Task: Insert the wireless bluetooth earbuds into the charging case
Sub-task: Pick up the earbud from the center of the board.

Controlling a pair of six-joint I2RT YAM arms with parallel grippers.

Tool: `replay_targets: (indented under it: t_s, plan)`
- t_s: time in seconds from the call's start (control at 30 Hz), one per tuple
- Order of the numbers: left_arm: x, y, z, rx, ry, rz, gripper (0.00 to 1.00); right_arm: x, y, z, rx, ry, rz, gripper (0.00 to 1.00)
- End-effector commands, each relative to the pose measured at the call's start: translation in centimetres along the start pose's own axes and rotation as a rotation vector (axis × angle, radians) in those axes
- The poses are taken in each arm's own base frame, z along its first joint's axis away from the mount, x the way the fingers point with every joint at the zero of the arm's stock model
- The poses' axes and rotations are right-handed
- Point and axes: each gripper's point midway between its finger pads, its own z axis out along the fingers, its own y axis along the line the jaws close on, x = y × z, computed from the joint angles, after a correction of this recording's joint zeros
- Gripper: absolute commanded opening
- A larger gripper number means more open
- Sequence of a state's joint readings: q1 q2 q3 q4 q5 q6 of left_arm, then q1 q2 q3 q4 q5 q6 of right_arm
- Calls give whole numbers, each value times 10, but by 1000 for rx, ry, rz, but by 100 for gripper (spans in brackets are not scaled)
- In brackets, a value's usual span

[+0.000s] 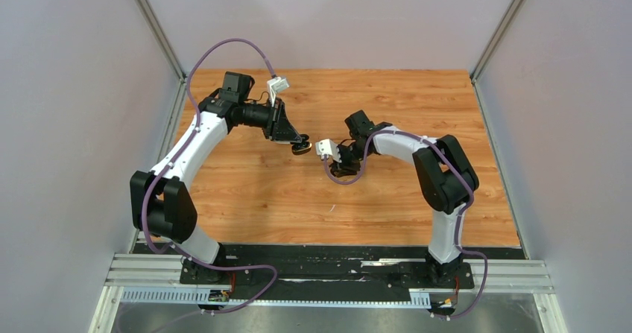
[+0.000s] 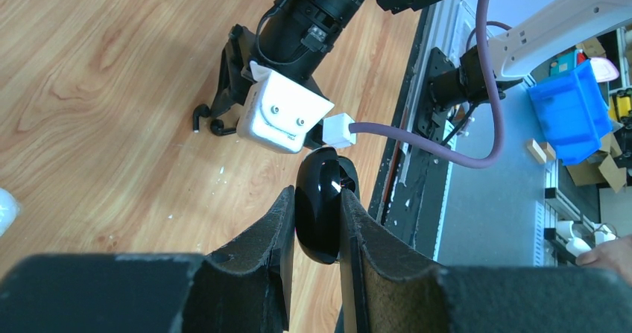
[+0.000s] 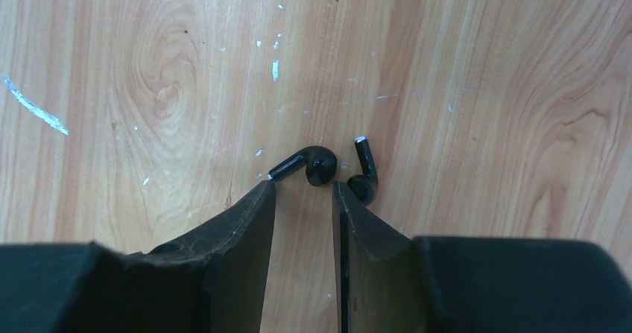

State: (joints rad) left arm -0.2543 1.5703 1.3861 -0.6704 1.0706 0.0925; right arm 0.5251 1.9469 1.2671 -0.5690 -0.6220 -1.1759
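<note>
My left gripper [image 1: 300,145] is shut on a glossy black oval charging case [image 2: 319,208] and holds it above the wooden table, left of centre; whether its lid is open cannot be told. Two black earbuds with short stems lie side by side on the table, one [image 3: 309,163] just beyond my right fingertips and one [image 3: 364,173] against the right finger. They also show in the left wrist view [image 2: 200,115]. My right gripper [image 3: 303,188] is open, low over the table, with its tips right at the earbuds. In the top view, the right gripper [image 1: 344,170] hides them.
A white rounded object [image 2: 4,208] shows at the left edge of the left wrist view. The right arm's white wrist camera [image 2: 282,115] sits close in front of the held case. Grey walls [image 1: 89,124] enclose the table. A blue bin [image 2: 570,117] stands off the table.
</note>
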Motion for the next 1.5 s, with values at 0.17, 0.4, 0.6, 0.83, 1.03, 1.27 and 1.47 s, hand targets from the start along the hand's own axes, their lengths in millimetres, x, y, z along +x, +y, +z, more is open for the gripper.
replay_targets:
  t_s: [0.17,0.4,0.6,0.83,1.03,1.27,1.47]
  plan:
    - [-8,-9,-8,-2,-28,52,0,-15,-10,-2,-17,-51,-74,34]
    - [-7,-8,-9,0,-24,51,0,-26,-9,-6,-56,-82,-92,37]
    - [-8,-7,-8,2,-24,51,0,-18,-4,-2,-127,-52,-92,36]
    - [-7,-7,-8,2,-25,54,0,-17,-7,1,-146,-45,-89,34]
    - [-8,-7,-8,2,-27,54,0,-18,-9,2,-150,-46,-87,33]
    - [-8,-7,-8,1,-27,55,0,-14,-8,6,-163,-35,-71,31]
    - [-7,-7,-8,0,-28,53,0,-11,-6,9,-171,-31,-61,27]
